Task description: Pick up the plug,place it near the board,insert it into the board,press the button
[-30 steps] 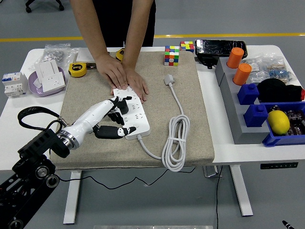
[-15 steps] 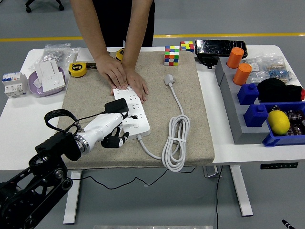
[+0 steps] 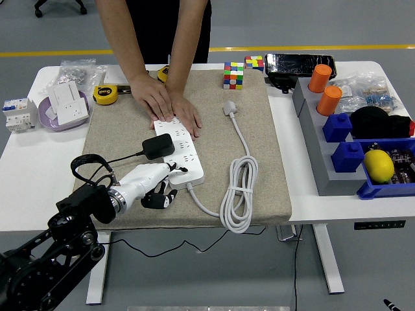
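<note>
A white power strip (image 3: pixel 183 154) lies on the beige mat (image 3: pixel 117 139). A black plug (image 3: pixel 157 146) with a black cord sits on the strip's left side, free of any hand. My left hand (image 3: pixel 155 184), white with black fingertips, is at the left side of the strip's near end, with its fingers curled and nothing in them. One finger reaches toward the strip's near corner. A person's two hands (image 3: pixel 170 107) press flat on the strip's far end. The strip's button cannot be made out. My right arm is out of view.
The strip's white cable (image 3: pixel 238 194) lies coiled on the mat, its plug (image 3: pixel 229 108) further back. Rubik's cubes (image 3: pixel 233 74), a yellow tape measure (image 3: pixel 106 94) and a purple bowl (image 3: pixel 55 120) stand at the back. Blue bins (image 3: pixel 382 188) with a lemon (image 3: pixel 379 165) stand right.
My left hand has let go of the black plug, which now sits on the strip, and has drawn back toward the near edge. The person's hands have not moved.
</note>
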`<state>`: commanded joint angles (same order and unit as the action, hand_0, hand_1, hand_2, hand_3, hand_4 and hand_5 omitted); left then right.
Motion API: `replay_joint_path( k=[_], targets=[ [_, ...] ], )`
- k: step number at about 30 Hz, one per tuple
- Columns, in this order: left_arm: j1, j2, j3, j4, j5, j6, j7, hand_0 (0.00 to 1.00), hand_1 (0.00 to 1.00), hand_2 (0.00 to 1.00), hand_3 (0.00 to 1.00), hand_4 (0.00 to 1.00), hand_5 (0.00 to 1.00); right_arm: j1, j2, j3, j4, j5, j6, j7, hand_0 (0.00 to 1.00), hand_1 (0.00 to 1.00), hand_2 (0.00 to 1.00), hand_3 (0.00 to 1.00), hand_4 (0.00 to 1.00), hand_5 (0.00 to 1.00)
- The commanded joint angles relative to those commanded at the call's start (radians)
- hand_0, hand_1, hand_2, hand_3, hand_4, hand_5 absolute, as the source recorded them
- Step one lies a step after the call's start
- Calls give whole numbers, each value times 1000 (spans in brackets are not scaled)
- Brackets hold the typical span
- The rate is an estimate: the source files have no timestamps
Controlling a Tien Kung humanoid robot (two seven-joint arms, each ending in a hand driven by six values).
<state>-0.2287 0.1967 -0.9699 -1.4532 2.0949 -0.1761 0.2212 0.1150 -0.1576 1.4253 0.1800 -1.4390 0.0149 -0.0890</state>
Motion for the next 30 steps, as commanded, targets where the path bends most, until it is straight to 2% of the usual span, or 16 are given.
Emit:
replay_joint_path(
  k=[15, 30],
  targets=[
    [-6, -12, -4, 40, 12, 18, -13, 191, 45, 147, 863, 494, 2, -4, 0, -2, 0, -2, 1, 0, 818, 752, 751, 788, 998, 909],
    [-7, -6, 4, 47, 27, 18, -14, 190, 43, 145, 855, 493, 2, -3, 0, 1, 0, -2, 0, 1, 818, 752, 751, 789, 998, 909]
  ],
)
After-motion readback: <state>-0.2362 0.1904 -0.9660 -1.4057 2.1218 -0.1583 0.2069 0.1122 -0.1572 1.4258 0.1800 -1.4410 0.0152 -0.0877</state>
